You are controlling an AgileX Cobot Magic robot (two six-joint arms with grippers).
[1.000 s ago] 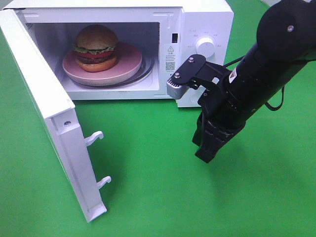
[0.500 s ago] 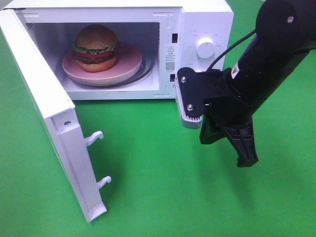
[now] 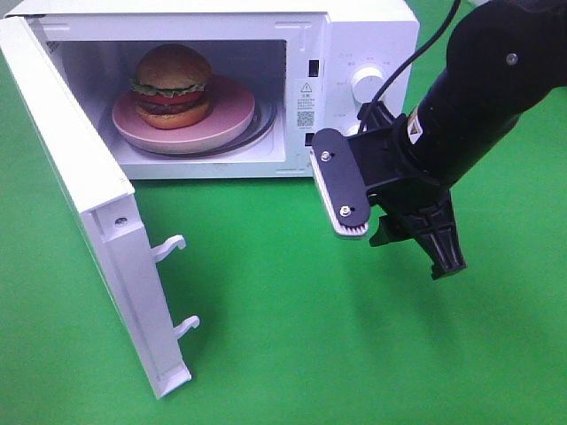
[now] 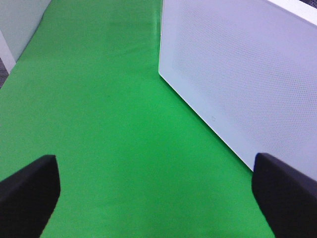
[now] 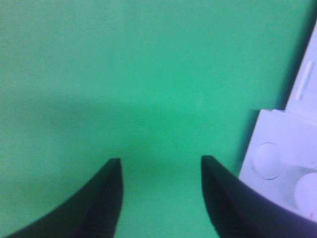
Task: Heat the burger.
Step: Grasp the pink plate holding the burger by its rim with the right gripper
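The burger (image 3: 173, 84), with its brown bun, lettuce and tomato, sits on a pink plate (image 3: 232, 111) inside the white microwave (image 3: 372, 35), whose door (image 3: 80, 195) stands wide open to the left. My right gripper (image 3: 416, 243) hangs over the green mat in front of the control panel, right of the cavity and clear of the burger. In the right wrist view the right gripper (image 5: 159, 161) is open with only mat between its fingers. The left gripper (image 4: 153, 158) is open wide and empty, facing the outer face of the door (image 4: 237, 74); the exterior view does not show it.
The microwave's knob (image 3: 368, 84) sits just behind the right arm, and a corner of the control panel (image 5: 277, 158) shows beside the right fingers. Two latch hooks (image 3: 173, 248) stick out of the door's free edge. Green mat (image 3: 283, 336) covers the table.
The right wrist has rolled, swinging its camera mount down and to the left. Its fingers, shut a second ago, now stand apart. Burger, door and left gripper are unchanged.
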